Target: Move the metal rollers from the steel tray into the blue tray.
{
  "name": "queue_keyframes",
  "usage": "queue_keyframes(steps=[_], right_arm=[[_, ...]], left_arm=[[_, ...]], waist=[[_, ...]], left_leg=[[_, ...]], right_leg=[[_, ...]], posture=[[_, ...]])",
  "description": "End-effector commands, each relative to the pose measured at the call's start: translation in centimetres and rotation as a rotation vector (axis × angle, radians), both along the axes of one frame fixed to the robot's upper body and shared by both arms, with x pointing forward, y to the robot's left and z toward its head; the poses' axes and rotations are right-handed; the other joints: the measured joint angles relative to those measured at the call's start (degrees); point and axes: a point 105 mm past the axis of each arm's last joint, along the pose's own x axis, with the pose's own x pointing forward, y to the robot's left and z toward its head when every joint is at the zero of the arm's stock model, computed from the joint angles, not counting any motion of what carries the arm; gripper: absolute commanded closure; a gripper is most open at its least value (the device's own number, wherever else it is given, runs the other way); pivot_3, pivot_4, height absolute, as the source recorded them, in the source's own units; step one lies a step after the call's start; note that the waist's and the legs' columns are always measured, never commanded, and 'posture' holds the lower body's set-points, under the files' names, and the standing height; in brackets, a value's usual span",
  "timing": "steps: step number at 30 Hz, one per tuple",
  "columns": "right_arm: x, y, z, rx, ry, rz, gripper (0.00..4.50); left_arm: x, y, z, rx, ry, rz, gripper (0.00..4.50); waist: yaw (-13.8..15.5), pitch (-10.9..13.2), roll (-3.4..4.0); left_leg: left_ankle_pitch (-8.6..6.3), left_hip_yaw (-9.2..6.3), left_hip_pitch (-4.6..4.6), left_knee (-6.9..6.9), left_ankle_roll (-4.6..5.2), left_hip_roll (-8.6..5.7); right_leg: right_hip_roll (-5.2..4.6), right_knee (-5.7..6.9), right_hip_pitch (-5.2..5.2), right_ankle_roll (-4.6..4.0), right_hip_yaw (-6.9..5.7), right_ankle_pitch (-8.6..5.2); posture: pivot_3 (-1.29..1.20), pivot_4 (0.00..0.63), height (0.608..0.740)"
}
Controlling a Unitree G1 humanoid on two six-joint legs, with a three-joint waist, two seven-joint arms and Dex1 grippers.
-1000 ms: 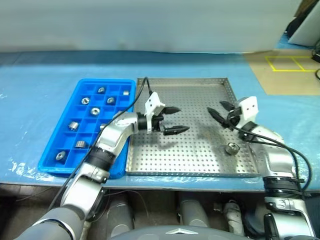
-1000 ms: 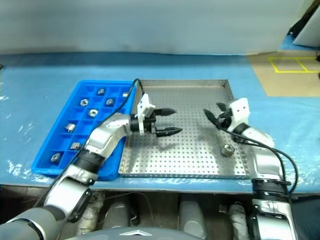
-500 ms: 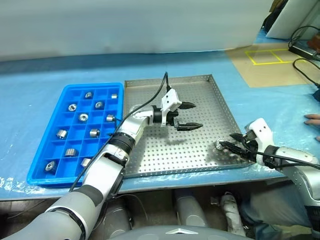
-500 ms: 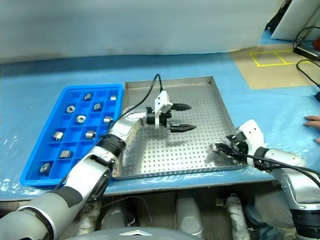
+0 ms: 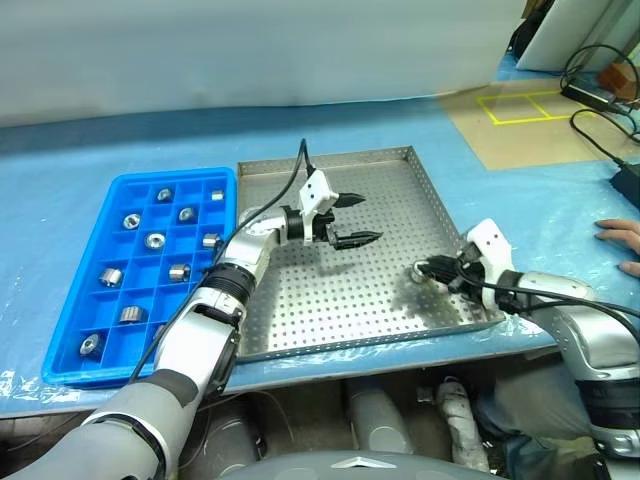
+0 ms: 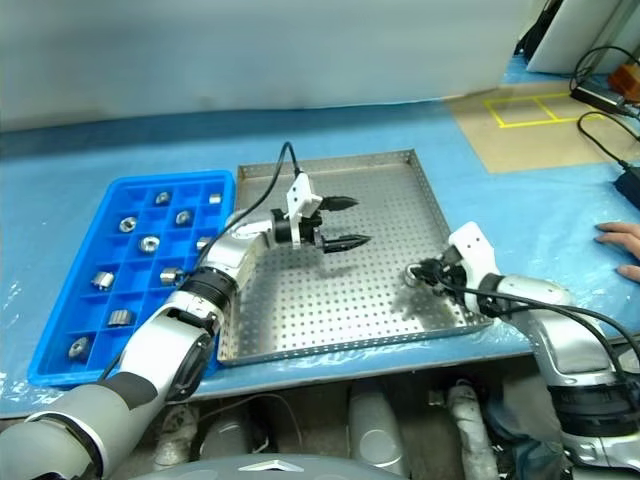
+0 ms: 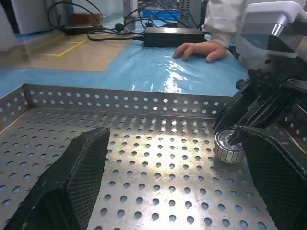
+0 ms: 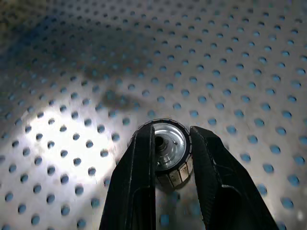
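Now silver ribbed roller (image 8: pixel 169 152), hollow centre, clamped between right pincer (image 8: pixel 168 158) fingers

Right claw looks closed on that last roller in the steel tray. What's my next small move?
Probably lift the right claw straight up: its fingers pinch the roller from both sides, and it still sits on the steel tray. The blue tray lies across, past the open left claw.

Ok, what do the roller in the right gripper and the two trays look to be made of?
Roller: metal by its look, bright machined face, ribbed side. Steel tray: perforated sheet metal, dull silver, glare off its floor. Blue tray: probably moulded plastic, uniform glossy blue with thin dividers.
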Motion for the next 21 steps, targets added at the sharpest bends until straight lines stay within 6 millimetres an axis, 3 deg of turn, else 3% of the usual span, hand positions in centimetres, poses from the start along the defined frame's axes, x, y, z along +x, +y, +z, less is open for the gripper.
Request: queue_keyframes(steps=[1, 6, 10, 16, 21], right_arm=[[1.4, 2.7, 4.9, 0.137, -0.157, 0.118, 3.8], [2.9, 6.7, 6.4, 0.236, -0.171, 0.288, 3.8], [3.9, 10.8, 6.0, 0.284, -0.14, 0.436, 3.8], [3.8, 16.3, 6.2, 0.34, -0.108, 0.654, 3.8], [3.2, 19.0, 6.0, 0.318, -0.087, 0.796, 3.8]], left_arm=[[-0.1, 3.1, 1.5, -0.057, -0.011, 0.068, 0.0], [-1.6, 9.0, 2.2, -0.063, -0.006, 0.243, 0.0], [-3.9, 13.2, 1.8, -0.028, 0.013, 0.4, 0.0], [-7.3, 17.4, 1.4, 0.009, 0.037, 0.593, 0.0], [-9.1, 18.6, 0.7, 0.035, 0.047, 0.693, 0.0]], waist=[[0.2, 0.0, 0.01], [2.5, 0.0, 0.01], [6.8, 0.0, 0.06], [14.7, 0.1, 0.05], [18.5, 0.2, 0.04]], left_leg=[[0.0, 0.0, -0.02, -0.01, 0.0, 0.02], [0.02, -0.04, 0.09, -0.11, -0.01, 0.25], [0.12, -0.03, 0.16, -0.25, -0.23, 0.32], [0.35, 0.04, 0.37, -0.62, -0.97, 0.28], [0.49, -0.05, 0.44, -0.85, -1.2, 0.31]], right_leg=[[0.02, 0.04, -0.03, -0.01, -0.01, 0.01], [0.17, 0.13, -0.02, -0.04, -0.13, 0.01], [0.19, 0.29, -0.06, -0.09, -0.17, -0.02], [0.15, 0.85, -0.29, -0.5, -0.16, -0.28], [0.15, 0.9, -0.28, -0.47, -0.12, -0.3]], posture=[[-0.43, 0.15, 0.74], [-0.24, 0.15, 0.74], [-0.07, 0.15, 0.74], [0.11, 0.15, 0.74], [0.19, 0.15, 0.74]])
